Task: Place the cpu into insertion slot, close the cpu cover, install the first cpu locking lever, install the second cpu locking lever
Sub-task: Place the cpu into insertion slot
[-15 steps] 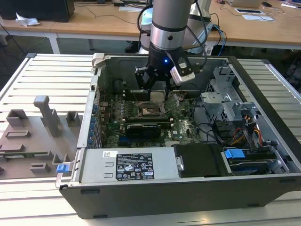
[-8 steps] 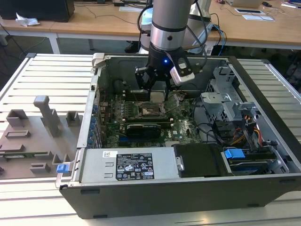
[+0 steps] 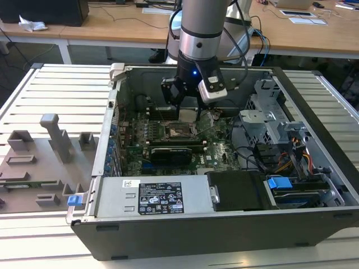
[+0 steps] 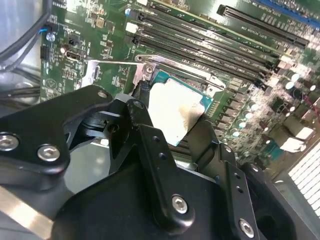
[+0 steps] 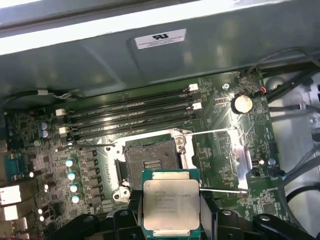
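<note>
In the exterior view we see the arm reaching down into an open computer case that lies on a slatted table. A grey tray of holders sits on the table at the exterior view's left. The gripper hangs over the green circuit board, just behind the square socket and close above it. We can make out the chip from here.

In the second wrist view we look along the black fingers of the gripper. They are closed onto two opposite edges of the chip, with its pale metal top facing us. The chip sits tilted in this picture and hides part of the socket below it. A row of long memory slots lies beyond, and a thin metal rod runs out sideways from the socket's corner.

In the first wrist view we see the chip pinched between the fingers, clear of the board. The socket lies open beside it, its dark middle bare, so the chip is not yet seated. Two thin rods run out from the socket's side, well apart from each other. The memory slots lie on the socket's far side, and a coin battery sits near their end.
</note>
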Controlling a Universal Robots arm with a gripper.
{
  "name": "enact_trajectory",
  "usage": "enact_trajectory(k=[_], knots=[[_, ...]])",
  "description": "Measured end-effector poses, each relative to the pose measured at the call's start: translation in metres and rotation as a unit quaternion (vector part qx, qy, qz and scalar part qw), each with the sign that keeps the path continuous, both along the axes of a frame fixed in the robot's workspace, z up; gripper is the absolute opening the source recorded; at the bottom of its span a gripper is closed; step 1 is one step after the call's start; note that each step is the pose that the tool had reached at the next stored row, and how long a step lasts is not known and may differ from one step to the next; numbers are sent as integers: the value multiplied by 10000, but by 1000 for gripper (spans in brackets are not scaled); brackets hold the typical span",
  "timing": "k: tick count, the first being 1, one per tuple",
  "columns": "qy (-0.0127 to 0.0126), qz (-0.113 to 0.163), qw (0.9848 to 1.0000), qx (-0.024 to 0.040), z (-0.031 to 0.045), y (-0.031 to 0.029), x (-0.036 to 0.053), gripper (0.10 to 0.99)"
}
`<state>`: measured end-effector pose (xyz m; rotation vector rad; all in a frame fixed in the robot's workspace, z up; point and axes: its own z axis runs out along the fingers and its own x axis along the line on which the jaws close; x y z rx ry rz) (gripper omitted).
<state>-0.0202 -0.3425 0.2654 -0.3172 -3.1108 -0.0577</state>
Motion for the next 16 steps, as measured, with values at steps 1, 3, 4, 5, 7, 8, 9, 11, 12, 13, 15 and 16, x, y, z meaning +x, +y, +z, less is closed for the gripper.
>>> enact_trajectory(k=[1, 3, 4, 5, 7, 8, 9, 11, 12, 13, 15, 16], knots=[[0, -93, 10000, -1, 0, 0, 0, 541], [0, -234, 9997, -2, -1, 0, 0, 541], [0, -301, 9995, -3, -1, 0, 0, 541], [0, -355, 9994, -3, -2, 0, 0, 541], [0, -611, 9981, -8, -4, 0, 0, 541], [0, -658, 9978, -8, -4, 0, 0, 541], [0, -778, 9970, -11, -6, 0, 0, 541], [0, -925, 9957, -13, -7, 0, 0, 541], [0, -981, 9952, -14, -8, 0, 0, 541], [0, -1074, 9942, -16, -8, 0, 0, 541], [0, -1168, 9932, -18, -9, 0, 0, 541], [-1, -1259, 9920, -21, -10, 0, 0, 541]])
